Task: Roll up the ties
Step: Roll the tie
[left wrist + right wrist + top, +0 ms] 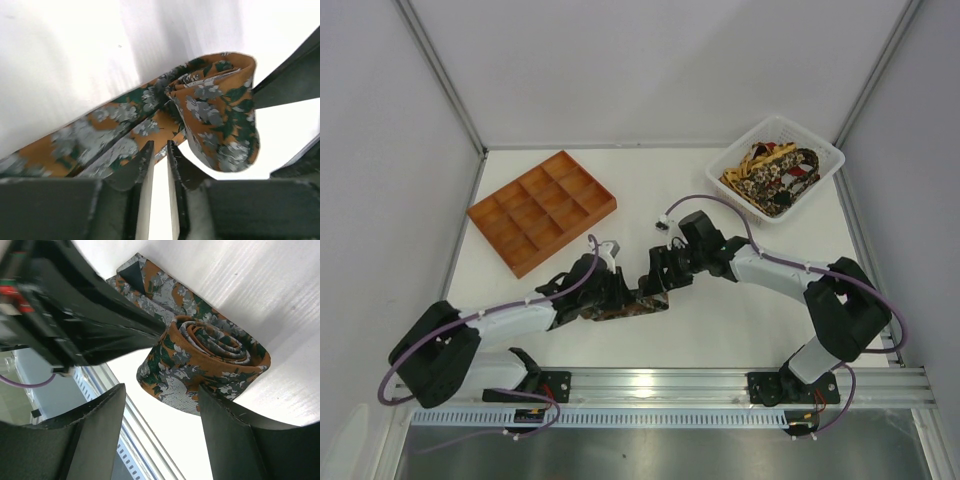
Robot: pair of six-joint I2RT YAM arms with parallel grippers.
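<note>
**Tie (pixel 632 306) part rolled, coil at the right-arm end**

The tie lies on the table (pixel 740 320) near the front edge, between the two arms; its long axis runs roughly left to right in the top view. The coil (pixel 210 355) sits at the end nearer the right arm, and the unrolled tail (pixel 80 145) stretches towards the left arm, ending in a point.

The right gripper (pixel 161 390) is the nearer one to the coil; its jaws are spread wide, and the coil sits just beyond the fingertips, right of the gap's centre in the wrist view. One fingertip overlaps the coil's lower edge in the wrist view; whether it touches there I cannot tell, and nothing is clamped.

The left gripper (pixel 159 147) has its jaws only a little apart, with bare table showing through the narrow slit; no fabric sits between them. The tail passes just ahead of the tips and the coil is up and to the right.

In my judgement the next turn depends on the coil being carried along the tail, towards the left arm; the loose outer wrap could spring open while neither gripper pinches it.

The other ties (pixel 775 175) wait in the white basket (pixel 825 165) at the far right, well apart.
</note>
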